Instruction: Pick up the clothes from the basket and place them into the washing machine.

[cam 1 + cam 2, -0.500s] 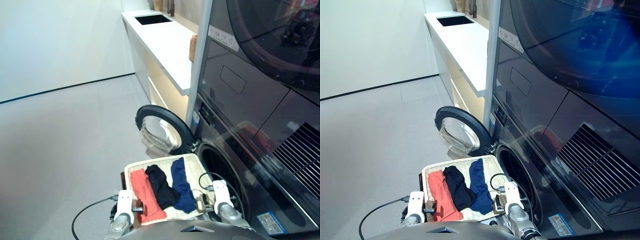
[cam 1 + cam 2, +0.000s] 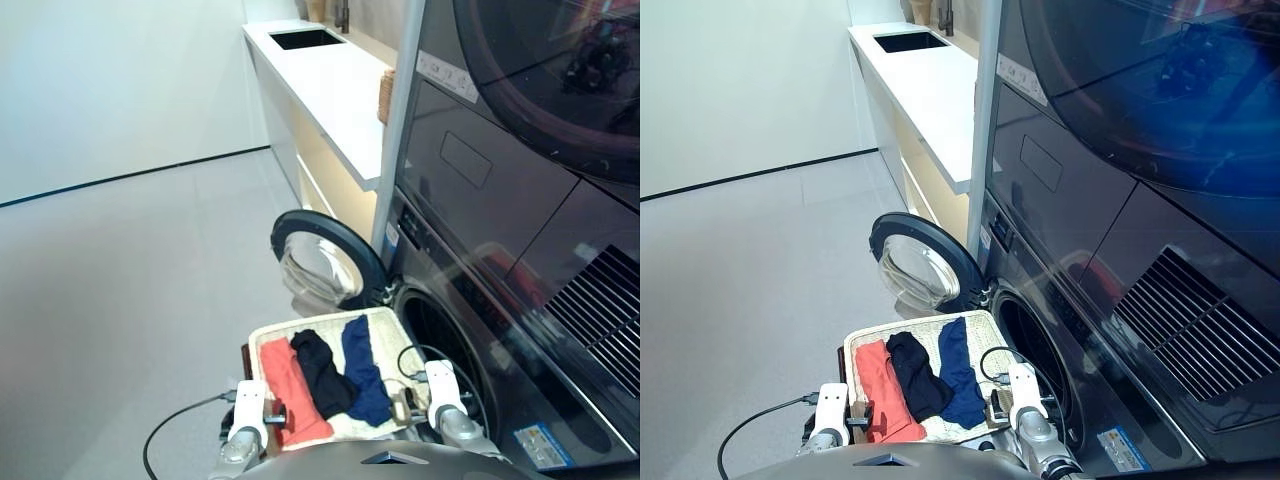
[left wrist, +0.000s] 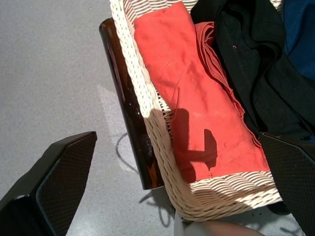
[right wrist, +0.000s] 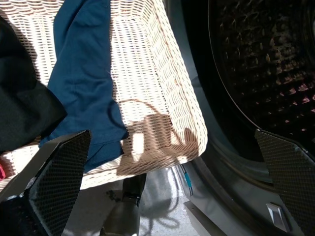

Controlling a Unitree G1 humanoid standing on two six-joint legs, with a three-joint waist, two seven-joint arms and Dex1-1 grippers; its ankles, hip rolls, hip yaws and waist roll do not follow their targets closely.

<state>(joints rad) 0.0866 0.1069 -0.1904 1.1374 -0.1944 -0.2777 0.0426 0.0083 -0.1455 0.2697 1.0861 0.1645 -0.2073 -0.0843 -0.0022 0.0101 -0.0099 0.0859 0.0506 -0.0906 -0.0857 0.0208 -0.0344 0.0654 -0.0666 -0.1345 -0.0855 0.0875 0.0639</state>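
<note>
Grey floor runs out to a pale wall, and a white worktop (image 2: 335,85) stretches away beside the dark washing machine (image 2: 470,330), whose porthole door (image 2: 325,262) stands swung open. You have the basket (image 2: 262,345) directly ahead, just in front of both hands, with the drum mouth (image 4: 266,73) just beside its right edge.

All three clothes lie in it as side-by-side strips, long axes running away from you: the orange-red garment (image 3: 197,98) on the left, the black garment (image 2: 322,370) in the middle, the navy garment (image 4: 83,78) on the right.

Your left hand (image 2: 248,410) hangs over the near left corner, fingers spread wide and empty, the orange-red piece straight ahead of it. Your right hand (image 2: 440,390), also wide open and empty, sits at the near right corner, nearest the navy piece and the drum.

The orange-red one is folded flat; the black is crumpled and overlaps its neighbours.
</note>
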